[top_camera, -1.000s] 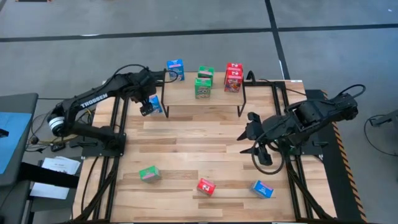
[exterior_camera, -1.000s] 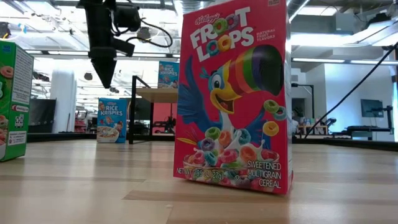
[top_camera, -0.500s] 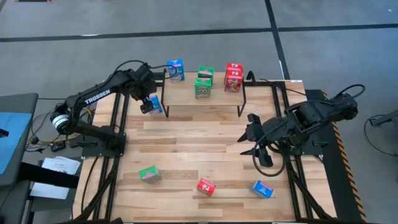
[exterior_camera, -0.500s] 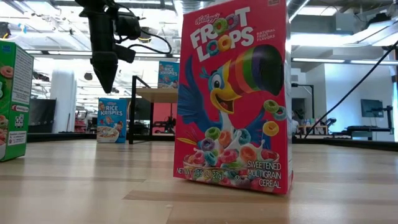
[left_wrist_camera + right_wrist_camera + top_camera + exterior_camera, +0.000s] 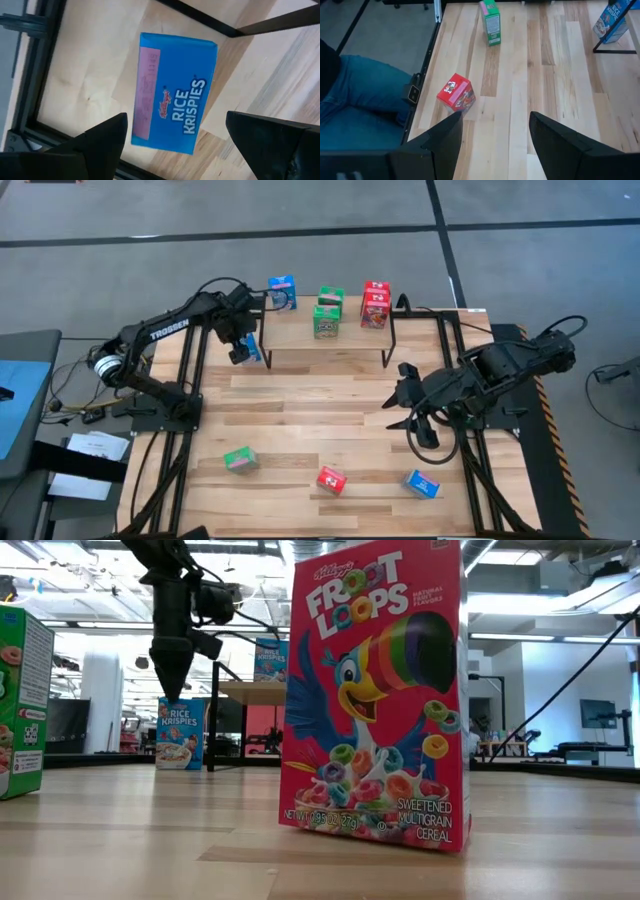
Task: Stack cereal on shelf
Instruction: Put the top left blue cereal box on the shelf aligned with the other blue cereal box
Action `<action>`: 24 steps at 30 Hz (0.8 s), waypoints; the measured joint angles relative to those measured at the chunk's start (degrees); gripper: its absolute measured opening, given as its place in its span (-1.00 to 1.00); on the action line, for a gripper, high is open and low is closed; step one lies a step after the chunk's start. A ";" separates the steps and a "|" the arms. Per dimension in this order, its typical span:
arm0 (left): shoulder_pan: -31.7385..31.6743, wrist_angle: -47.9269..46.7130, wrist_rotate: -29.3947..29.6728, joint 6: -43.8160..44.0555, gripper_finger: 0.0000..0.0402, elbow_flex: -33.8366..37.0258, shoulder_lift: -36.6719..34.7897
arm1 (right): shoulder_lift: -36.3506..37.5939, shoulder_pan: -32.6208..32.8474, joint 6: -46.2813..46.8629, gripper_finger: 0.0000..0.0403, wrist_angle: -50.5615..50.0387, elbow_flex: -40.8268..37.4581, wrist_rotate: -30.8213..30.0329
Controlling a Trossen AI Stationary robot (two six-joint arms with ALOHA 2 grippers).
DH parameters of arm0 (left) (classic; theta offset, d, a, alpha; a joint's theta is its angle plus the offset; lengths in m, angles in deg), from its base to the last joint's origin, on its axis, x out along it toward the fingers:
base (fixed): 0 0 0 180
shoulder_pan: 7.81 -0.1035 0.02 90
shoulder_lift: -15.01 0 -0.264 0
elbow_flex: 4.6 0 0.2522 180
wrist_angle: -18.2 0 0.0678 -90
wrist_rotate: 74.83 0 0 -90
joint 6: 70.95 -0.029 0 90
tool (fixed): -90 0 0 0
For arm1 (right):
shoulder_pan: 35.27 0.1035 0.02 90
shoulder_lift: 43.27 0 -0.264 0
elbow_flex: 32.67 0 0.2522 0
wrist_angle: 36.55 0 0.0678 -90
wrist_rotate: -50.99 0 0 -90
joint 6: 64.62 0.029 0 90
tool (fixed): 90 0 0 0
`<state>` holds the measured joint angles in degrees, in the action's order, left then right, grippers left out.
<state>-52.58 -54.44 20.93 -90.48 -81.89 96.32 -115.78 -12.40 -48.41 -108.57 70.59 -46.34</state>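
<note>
While poised over the blue Rice Krispies box (image 5: pixel 173 92) at ten o'clock on the table (image 5: pixel 300 420), just beside the shelf (image 5: pixel 330 340) leg, left gripper (image 5: pixel 237 352) spread wide, fingers (image 5: pixel 95 142) clear of the carton on both sides. Right gripper (image 5: pixel 400 397) parked at three o'clock, also spread, holding nothing. On the shelf: blue, green and red boxes (image 5: pixel 375 305). Along six o'clock: green box (image 5: pixel 239 460), red box (image 5: pixel 331 479), blue box (image 5: pixel 421 483).

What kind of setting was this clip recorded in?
Probably a robotics lab or test hall: a plank table on a bare grey floor, an open room with ceiling strip lights behind, and cereal boxes as props.
</note>
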 joint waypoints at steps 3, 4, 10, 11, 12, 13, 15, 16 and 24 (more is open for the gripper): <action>-0.01 0.34 0.02 0.18 0.63 0.00 1.26 | 0.00 0.00 -0.02 0.27 0.00 0.00 0.00; -0.02 0.32 0.03 0.45 0.63 0.00 1.83 | 0.00 0.00 -0.02 0.27 0.00 0.00 0.00; 0.04 0.41 -2.42 0.56 0.63 0.00 3.09 | 0.00 0.00 0.50 0.27 0.01 0.00 0.00; 0.04 0.43 -2.55 0.57 0.63 0.00 3.07 | 0.00 0.00 0.71 0.27 0.00 0.00 0.00; 0.04 0.46 -2.52 0.57 0.63 0.00 3.06 | 0.00 0.00 0.81 0.27 0.00 0.00 0.00; 0.07 0.42 -2.51 0.57 0.63 0.00 3.06 | 0.00 0.00 0.87 0.27 0.00 0.00 0.00; 0.04 0.37 -2.48 0.49 0.62 0.00 3.06 | 0.00 0.00 0.90 0.27 0.00 0.00 0.00; 0.05 0.37 -2.34 0.24 0.61 0.00 3.06 | 0.00 0.00 0.90 0.27 0.00 0.00 0.00; 0.09 0.35 -1.45 -2.27 0.23 0.00 3.06 | 0.00 0.00 0.90 0.27 0.00 0.02 0.00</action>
<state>-52.49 -54.09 19.48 -92.75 -81.89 99.39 -115.78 -12.40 -47.52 -108.57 70.61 -46.34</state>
